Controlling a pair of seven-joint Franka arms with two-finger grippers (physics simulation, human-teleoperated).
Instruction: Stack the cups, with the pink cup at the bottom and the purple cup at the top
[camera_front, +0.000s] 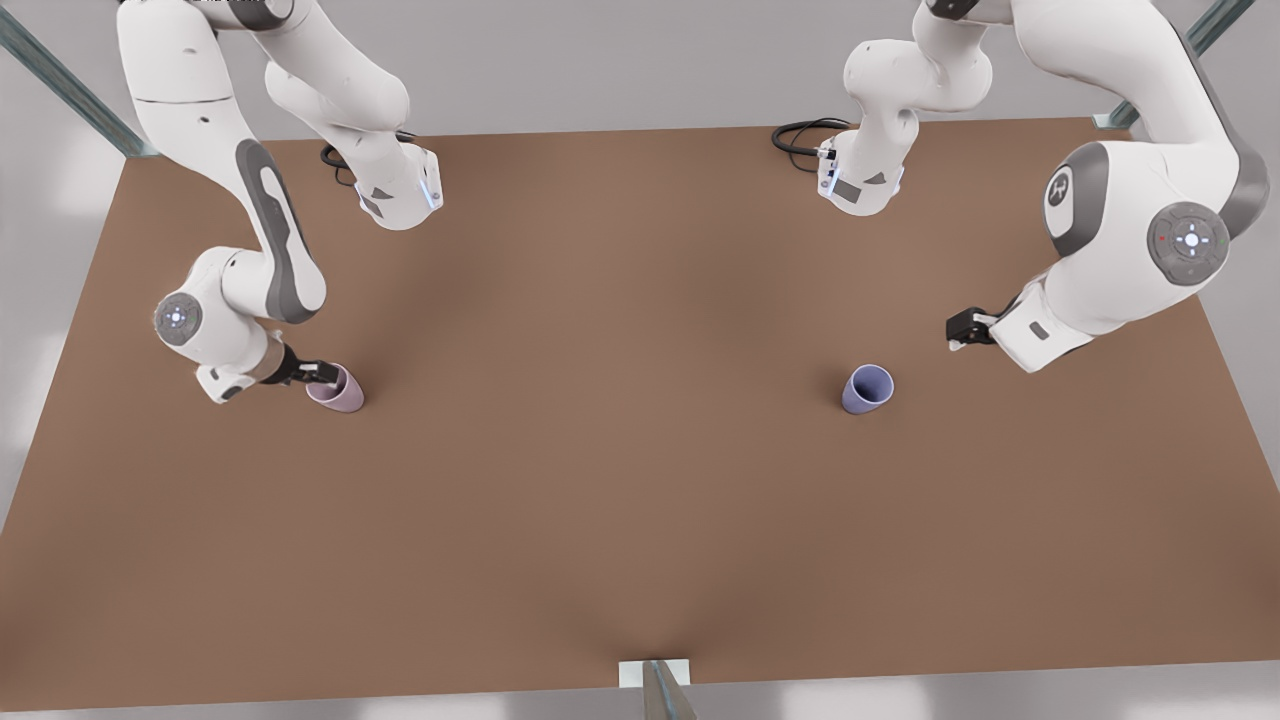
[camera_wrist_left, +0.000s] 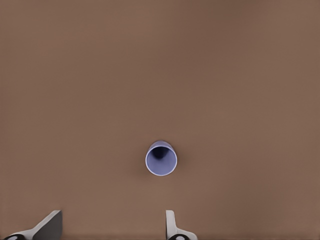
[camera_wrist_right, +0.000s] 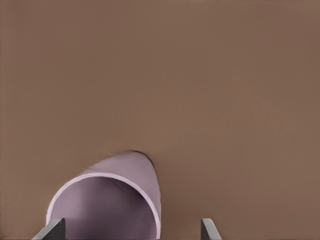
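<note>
My right gripper (camera_front: 322, 373) gapes wide around the pink cup (camera_front: 340, 389); an off-centre squeeze could tip it. My left gripper (camera_front: 958, 330), wide too, waits above the purple cup (camera_front: 866, 388)

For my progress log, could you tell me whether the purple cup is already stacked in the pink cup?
No, the purple cup stands alone, far from the pink cup.
</note>
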